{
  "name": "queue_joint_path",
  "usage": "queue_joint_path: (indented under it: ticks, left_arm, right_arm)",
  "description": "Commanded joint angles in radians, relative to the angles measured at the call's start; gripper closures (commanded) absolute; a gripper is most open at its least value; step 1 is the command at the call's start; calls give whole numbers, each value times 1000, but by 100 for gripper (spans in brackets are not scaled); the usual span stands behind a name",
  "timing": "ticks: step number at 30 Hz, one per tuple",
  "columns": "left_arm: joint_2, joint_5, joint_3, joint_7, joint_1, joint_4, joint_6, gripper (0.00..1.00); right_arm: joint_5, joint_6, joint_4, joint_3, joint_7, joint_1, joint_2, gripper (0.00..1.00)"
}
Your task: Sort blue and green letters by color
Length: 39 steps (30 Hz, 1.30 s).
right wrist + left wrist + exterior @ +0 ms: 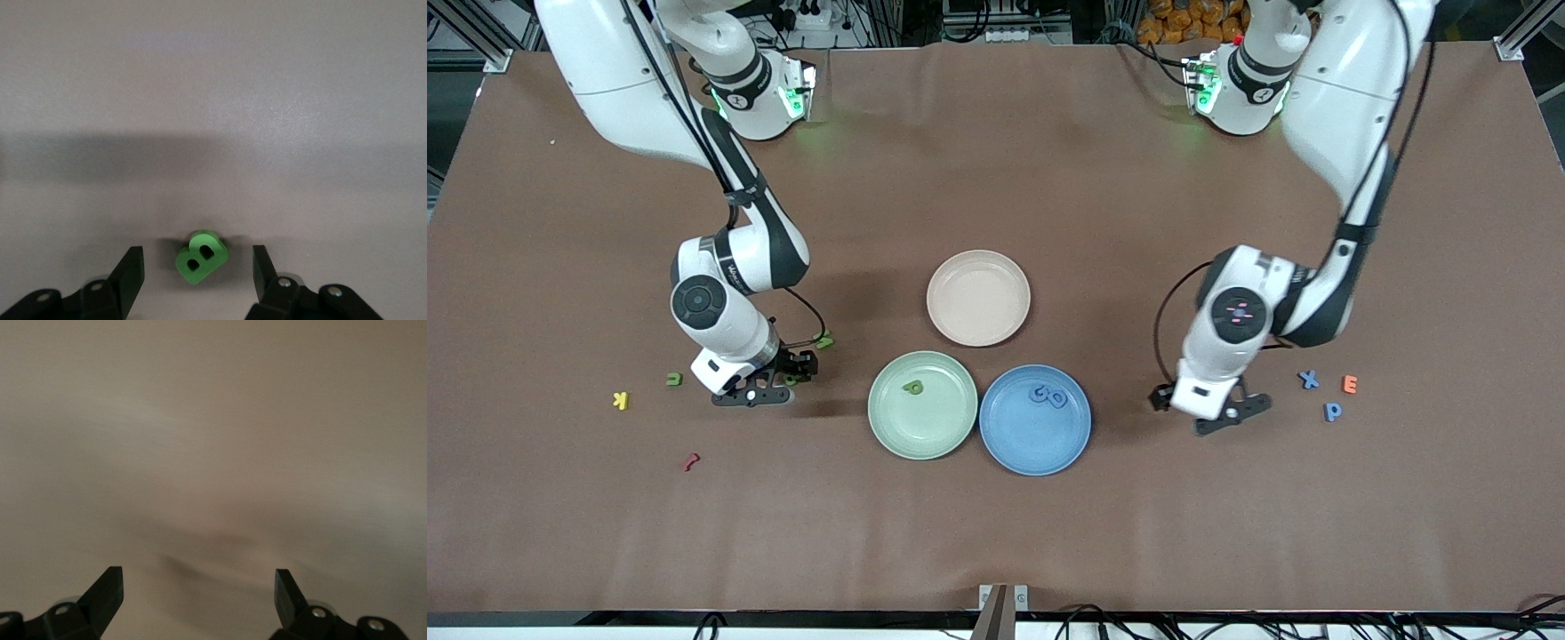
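Two arms sorting letters beside three plates.
Your right gripper [197, 267], lower left, straddles a green B [201, 257] without touching; your left gripper [199, 590], lower right, gapes wide, empty.

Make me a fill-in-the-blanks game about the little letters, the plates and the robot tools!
1. The round blue plate holds ___ small blue letters.
2. The small green letter B lies on the brown table between the open fingers of the ___ tool.
3. The small orange letter E lies beside the small blue letter ___.
4. The round beige plate holds ___ letters.

Missing words: two; right; X; no
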Motion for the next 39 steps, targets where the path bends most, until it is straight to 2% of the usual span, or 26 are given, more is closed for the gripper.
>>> queue_joint_path:
  ticks: [1,5,11,14,19,23,27,35,39]
  left_arm:
    - [-95,26,-16,133,98,-152,7,0]
    - [-112,28,-16,244,173,-189,17,0]
    - [-152,26,-21,466,289,-266,90,0]
    - [-171,26,-54,537,364,-295,109,0]
    - [-167,25,-155,580,518,-297,110,0]
    - [-155,14,-245,580,636,-297,133,0]
    - [-129,11,-294,565,687,-292,155,0]
    - [-76,11,-294,476,664,-251,187,0]
    - [-69,14,-294,474,664,-251,187,0]
  right_arm:
    - [-19,33,-10,12,-2,-15,9,27]
    - [-19,56,-21,12,-2,-15,16,28]
    - [-19,61,-23,12,-2,-15,17,42]
    - [-19,61,-23,12,-2,-15,17,54]
    - [-19,61,-21,12,-2,-15,17,84]
    - [-19,58,-21,12,-1,-15,17,100]
    - [-19,52,-19,12,2,-13,13,100]
    - [-9,27,5,18,12,-9,2,100]
    - [0,-34,42,21,22,-6,0,100]
